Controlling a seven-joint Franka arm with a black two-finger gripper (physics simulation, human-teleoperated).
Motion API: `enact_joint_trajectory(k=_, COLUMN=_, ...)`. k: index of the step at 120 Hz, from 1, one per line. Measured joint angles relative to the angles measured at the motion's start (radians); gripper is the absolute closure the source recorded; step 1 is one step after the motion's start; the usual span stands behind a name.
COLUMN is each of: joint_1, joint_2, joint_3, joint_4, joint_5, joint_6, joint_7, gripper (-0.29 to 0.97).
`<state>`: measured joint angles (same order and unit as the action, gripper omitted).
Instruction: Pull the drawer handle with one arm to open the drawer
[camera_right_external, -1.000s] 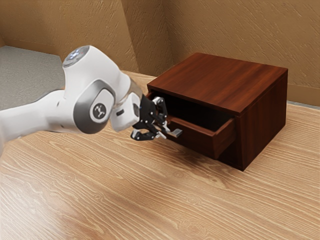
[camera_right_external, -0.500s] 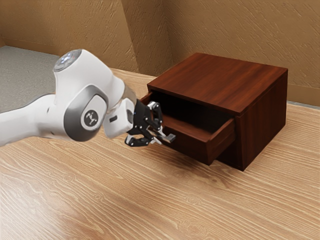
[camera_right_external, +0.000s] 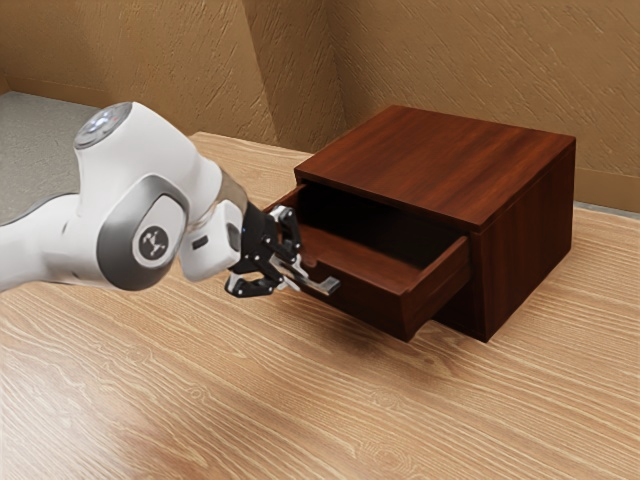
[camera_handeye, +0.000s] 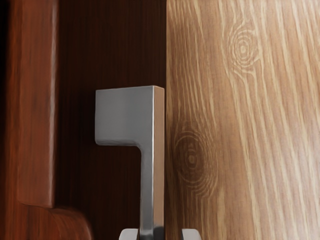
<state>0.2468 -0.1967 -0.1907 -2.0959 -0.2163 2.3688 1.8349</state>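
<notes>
**Drawer partly out, gripper clamped on its handle**

The drawer handle (camera_right_external: 318, 284) is a squared bar of grey metal standing off the drawer front on short posts. It looks stiff and smooth, so I judge it will not flex under a pull but could slip through a loose pinch. The straight run of the bar is the sensible place to hold it. In the wrist view that bar (camera_handeye: 151, 165) runs down to the fingertips, with one corner post turning in towards the dark wood.

The black gripper (camera_right_external: 288, 279) is clenched on the handle, its fingers closed on the bar from two sides.

The drawer (camera_right_external: 385, 272) stands partly out of the cabinet (camera_right_external: 450, 165), its front well clear of the cabinet's face. It is solid dark wood, so I take it to be fairly heavy, and it should slide best under a straight, level pull. The inside lies in shadow, and I cannot tell whether it holds anything.

The cabinet sits towards the far edge of the light wooden table (camera_right_external: 300, 400), near the room's corner. The white arm (camera_right_external: 130, 220) reaches in from the exterior view's left.
</notes>
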Motion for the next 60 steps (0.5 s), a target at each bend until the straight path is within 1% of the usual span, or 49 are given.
enact_joint_trajectory(k=30, joint_1=0.0, joint_2=-0.025, joint_3=0.001, joint_4=-0.013, joint_5=0.0, joint_6=-0.005, joint_7=0.0, gripper=0.66)
enact_joint_trajectory(k=48, joint_1=-0.001, joint_2=-0.094, joint_3=0.036, joint_4=-0.023, joint_5=0.001, joint_6=-0.026, joint_7=0.0, gripper=0.62)
enact_joint_trajectory(k=54, joint_1=0.0, joint_2=-0.136, joint_3=0.059, joint_4=-0.027, joint_5=0.002, joint_6=-0.048, joint_7=0.001, gripper=0.57)
enact_joint_trajectory(k=60, joint_1=0.0, joint_2=-0.17, joint_3=0.099, joint_4=-0.003, joint_5=0.013, joint_6=-0.103, joint_7=0.004, gripper=0.46)
